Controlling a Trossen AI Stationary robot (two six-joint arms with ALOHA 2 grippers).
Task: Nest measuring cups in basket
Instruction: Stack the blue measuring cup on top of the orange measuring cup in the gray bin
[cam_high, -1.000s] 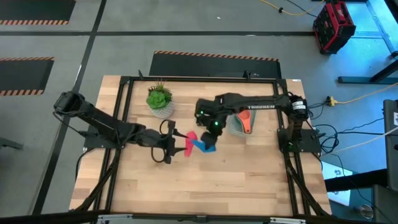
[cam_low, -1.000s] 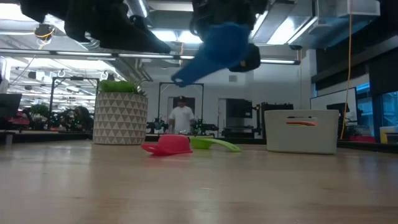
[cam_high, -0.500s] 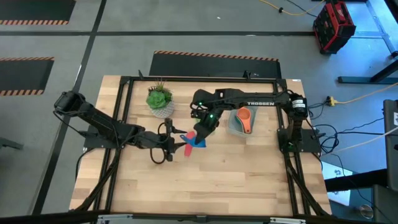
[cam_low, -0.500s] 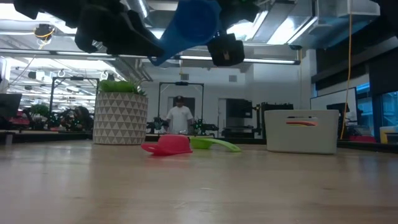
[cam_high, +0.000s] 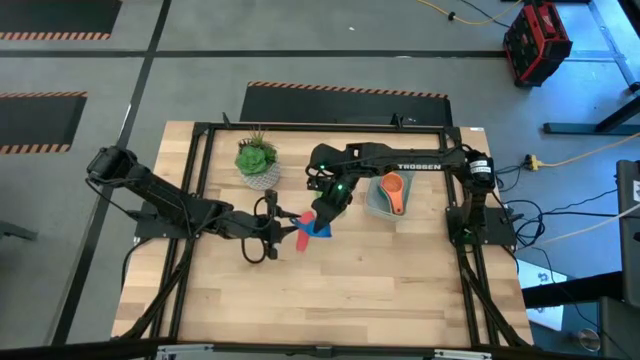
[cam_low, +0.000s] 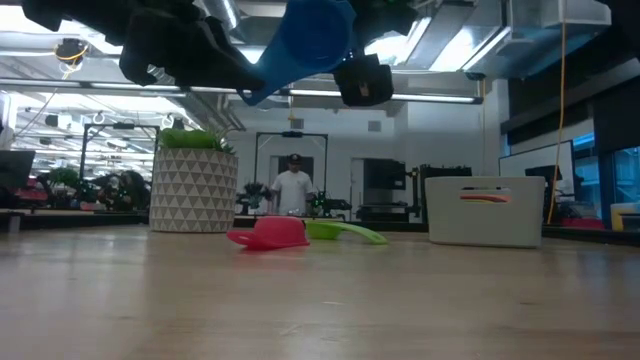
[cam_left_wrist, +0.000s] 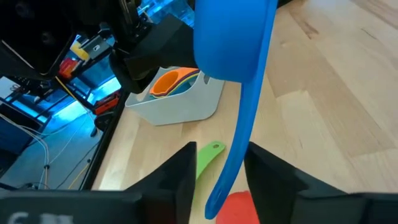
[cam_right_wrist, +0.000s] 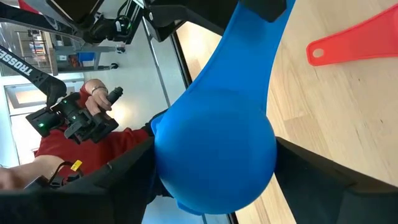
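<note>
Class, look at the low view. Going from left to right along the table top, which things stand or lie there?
White pot with green plant → red cup → green cup → basket.

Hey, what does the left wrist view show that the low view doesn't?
Only the left wrist view: nested cups, orange uppermost, inside the basket, and the left end effector with its fingers either side of the blue cup's handle. Only the low view: the potted plant and a person far behind the table. Both: the raised blue cup, the green cup and red cup on the table, and the basket.
</note>
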